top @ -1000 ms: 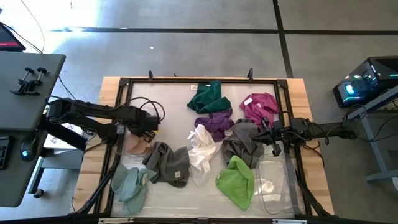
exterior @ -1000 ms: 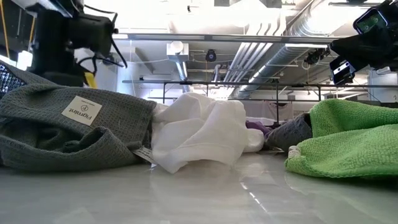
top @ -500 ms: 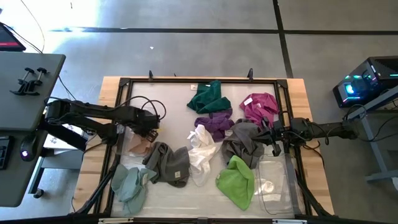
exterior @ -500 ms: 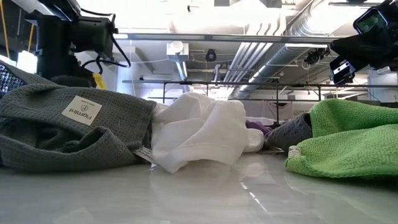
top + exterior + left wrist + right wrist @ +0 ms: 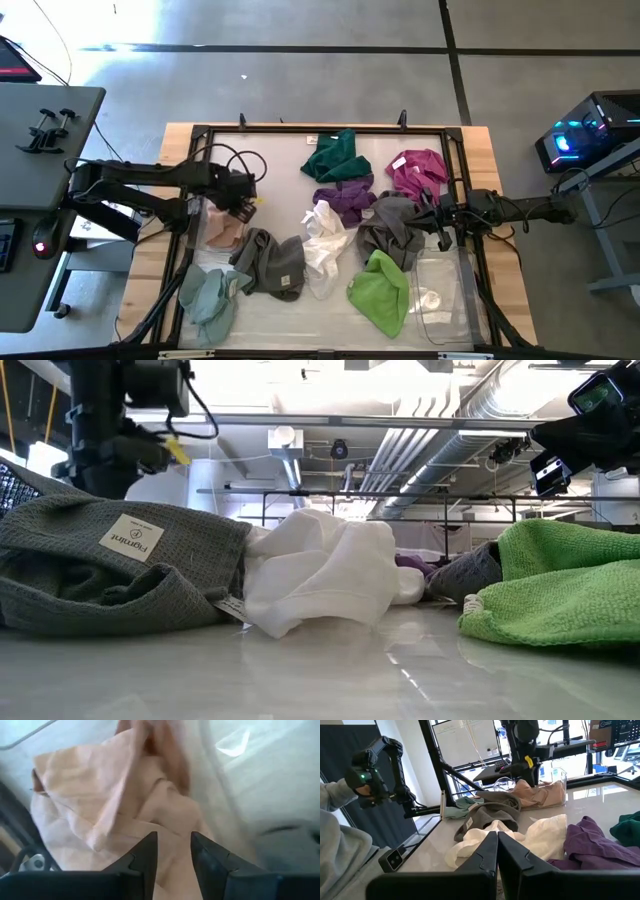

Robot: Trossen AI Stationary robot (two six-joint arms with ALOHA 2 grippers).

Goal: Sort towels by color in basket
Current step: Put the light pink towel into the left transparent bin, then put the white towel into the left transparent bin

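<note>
Left hand (image 5: 172, 851), fingers slightly spread and empty, hangs over the soft, crumpled pale pink towel (image 5: 125, 805).

Overhead and table-level views share the white towel (image 5: 325, 240).

We see bare table (image 5: 270, 160) at the far left corner, a wide spot where a gripper can pass. The middle of the near edge is bare too. The middle is crowded: the white towel (image 5: 325, 245), the purple towel (image 5: 347, 198) and two grey towels (image 5: 270, 262) lie close together. The lime green towel (image 5: 380, 290) blocks the near right. A clear container (image 5: 440, 290) stands beside it.
</note>
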